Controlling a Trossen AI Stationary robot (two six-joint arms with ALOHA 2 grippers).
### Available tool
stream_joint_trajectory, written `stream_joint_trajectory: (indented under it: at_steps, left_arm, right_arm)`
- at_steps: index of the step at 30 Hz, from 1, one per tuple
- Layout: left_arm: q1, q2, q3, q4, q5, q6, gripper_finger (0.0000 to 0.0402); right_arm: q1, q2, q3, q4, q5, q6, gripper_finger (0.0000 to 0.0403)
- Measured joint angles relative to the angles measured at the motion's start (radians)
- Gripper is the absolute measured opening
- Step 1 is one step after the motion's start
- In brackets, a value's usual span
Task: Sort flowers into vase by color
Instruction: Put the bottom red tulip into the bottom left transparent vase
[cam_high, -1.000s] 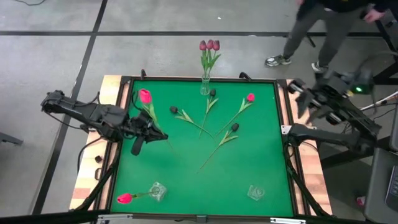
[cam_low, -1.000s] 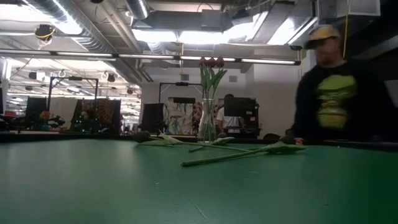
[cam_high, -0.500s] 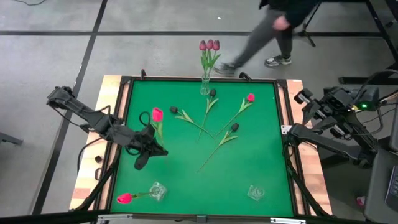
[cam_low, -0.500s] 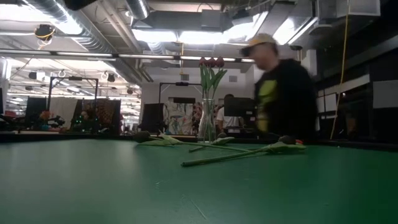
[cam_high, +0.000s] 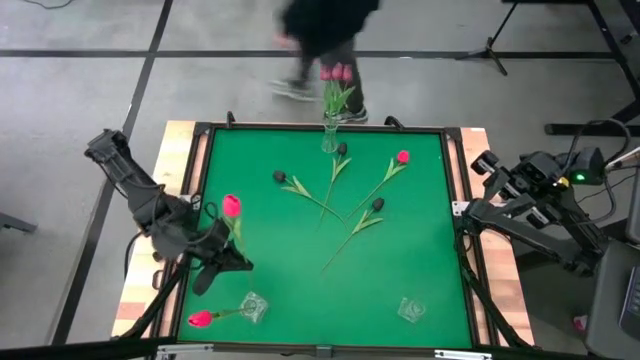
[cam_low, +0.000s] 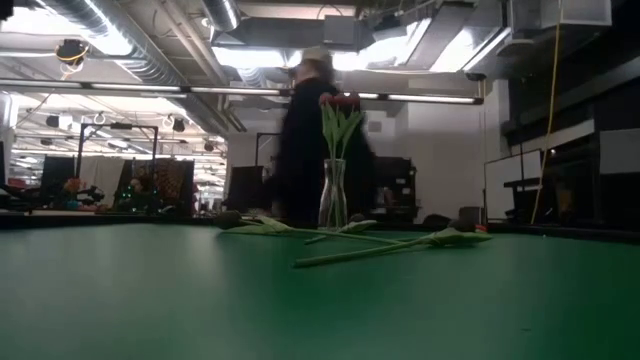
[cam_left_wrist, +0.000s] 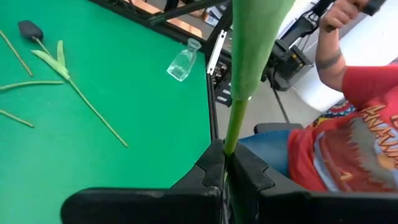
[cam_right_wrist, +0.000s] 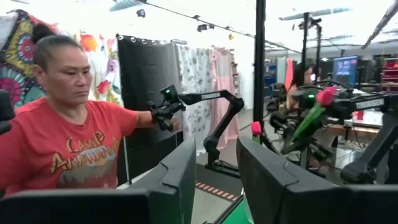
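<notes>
At the near left of the green table (cam_high: 400, 270), the left gripper (cam_high: 222, 258) is clamped on the green stem of a pink tulip (cam_high: 232, 206), whose head rises just beyond the fingers. In the left wrist view that stem (cam_left_wrist: 239, 93) runs up from between the pinched fingers (cam_left_wrist: 208, 168). Nearer still, a second pink tulip (cam_high: 200, 318) rests in an upright glass vase (cam_high: 254, 306). Mid-table lie three dark tulips (cam_high: 279, 177) and another pink one (cam_high: 402, 157). At the far edge stands a vase of reddish tulips (cam_high: 336, 74). The right gripper (cam_right_wrist: 214, 174) waits off the table's right side, fingers parted and empty. A person (cam_high: 320, 30) passes behind.
</notes>
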Motion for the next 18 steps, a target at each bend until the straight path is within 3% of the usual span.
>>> stream_joint_trajectory:
  at_steps: [8,18]
  left_arm:
    - [-0.151,0.02,0.0,-0.09,-0.152,-0.101,0.0005]
    - [-0.197,0.09,0.0,-0.092,-0.21,-0.121,0.0005]
  right_arm:
    - [0.0,-0.006,-0.001,-0.019,0.033,-0.001,0.0115]
    - [0.0,-0.006,-0.001,-0.174,0.103,-0.119,0.0115]
